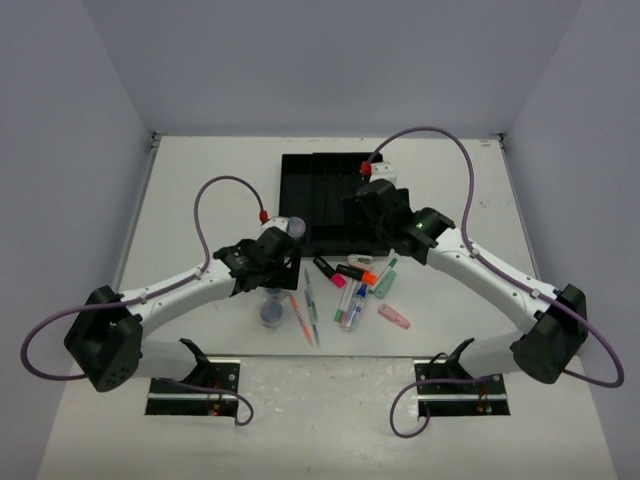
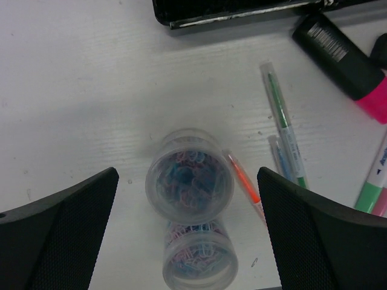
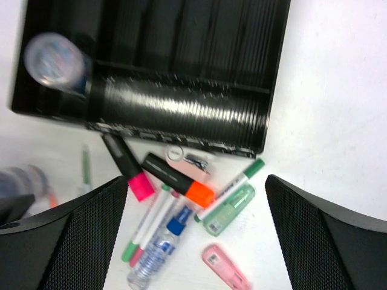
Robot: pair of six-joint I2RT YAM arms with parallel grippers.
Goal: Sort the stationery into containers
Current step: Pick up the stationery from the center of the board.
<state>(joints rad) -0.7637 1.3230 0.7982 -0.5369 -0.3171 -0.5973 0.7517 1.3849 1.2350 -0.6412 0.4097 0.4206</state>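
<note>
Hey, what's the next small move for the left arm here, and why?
Probably lower the left gripper straight down around the pot centred between its open jaws, ready to close. Nothing is held, and that pot stands on the table outside the black tray, where another pot already sits. A second pot lies right against it, so descend slowly.
</note>
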